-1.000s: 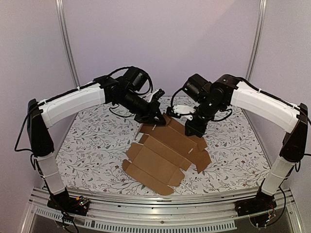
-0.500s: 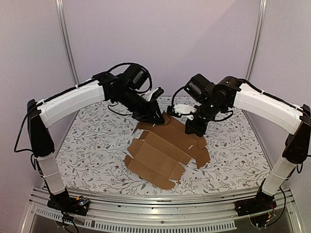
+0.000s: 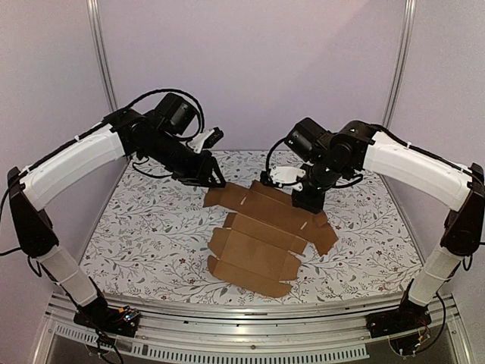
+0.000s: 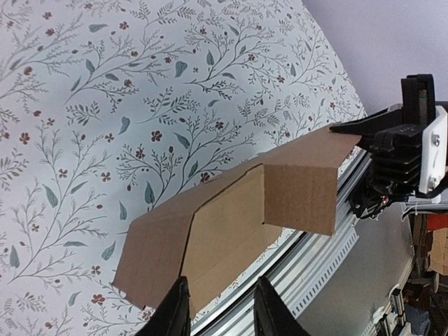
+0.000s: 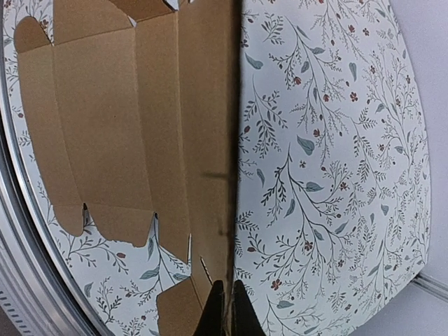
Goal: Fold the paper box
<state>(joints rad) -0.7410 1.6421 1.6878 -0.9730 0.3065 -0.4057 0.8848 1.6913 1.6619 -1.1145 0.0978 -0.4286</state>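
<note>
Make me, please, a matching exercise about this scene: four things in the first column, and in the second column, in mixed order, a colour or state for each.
Column one:
1. left gripper
2. right gripper
3. paper box
4. table

Column two:
A. brown, mostly unfolded, not yet a box
B. white with a leaf and flower pattern
C. jaws apart
D. jaws shut on a cardboard edge

Pairs: 1-C, 2-D, 3-A, 4-B.
</note>
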